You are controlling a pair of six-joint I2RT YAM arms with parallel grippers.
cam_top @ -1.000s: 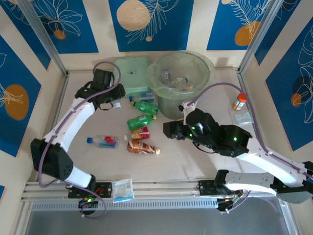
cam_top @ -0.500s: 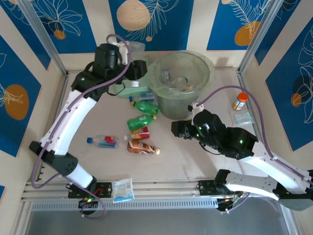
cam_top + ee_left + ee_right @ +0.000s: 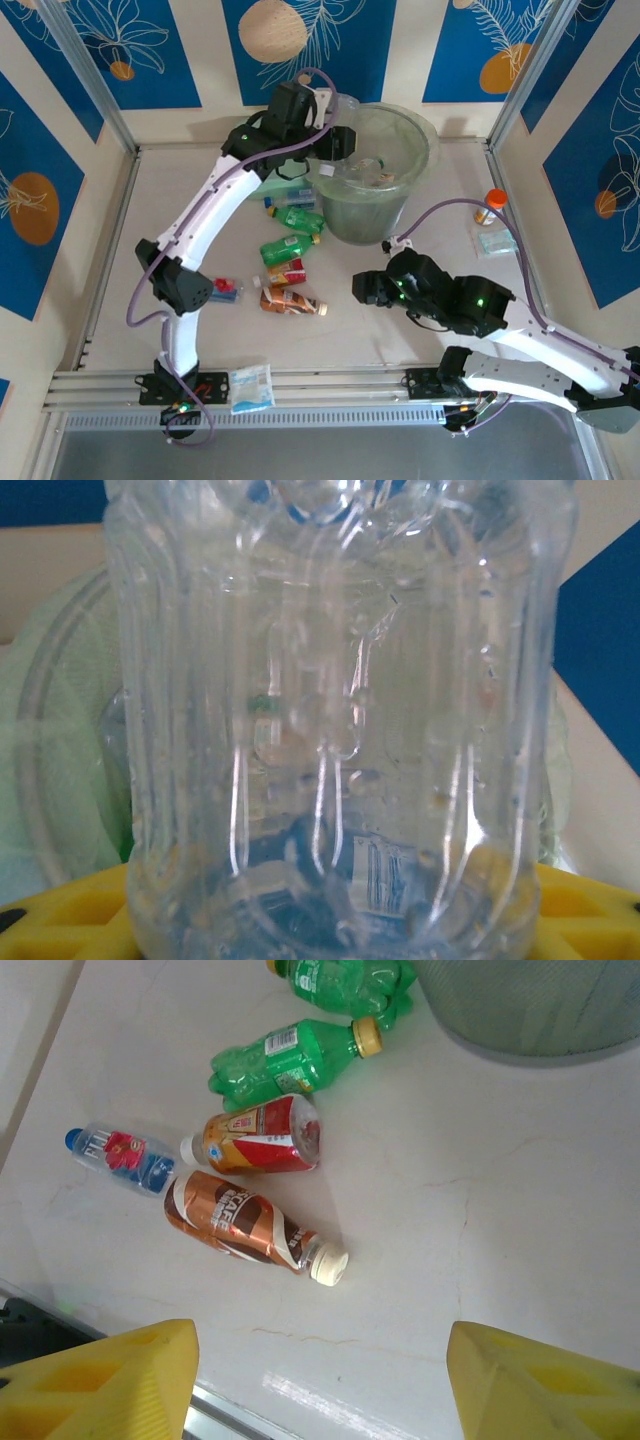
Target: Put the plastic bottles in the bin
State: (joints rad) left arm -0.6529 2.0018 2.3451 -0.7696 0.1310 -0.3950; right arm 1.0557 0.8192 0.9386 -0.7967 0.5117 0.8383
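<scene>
My left gripper hangs at the left rim of the bin, shut on a clear plastic bottle that blocks most of the left wrist view. Its yellow fingers show at the bottle's base. Several bottles lie on the table left of the bin: two green, a red-labelled, a brown-labelled and a clear blue-capped one. My right gripper hovers open over bare table, right of the brown bottle, with nothing between its fingers.
An orange-capped vial and a flat packet lie at the right. Another white-blue packet rests on the front rail. The left arm's elbow stands next to the clear blue-capped bottle. A few items lie inside the bin.
The left arm has swung from the table's back left up to the bin's rim, carrying the clear bottle. The right gripper has drifted slightly toward the near edge.
</scene>
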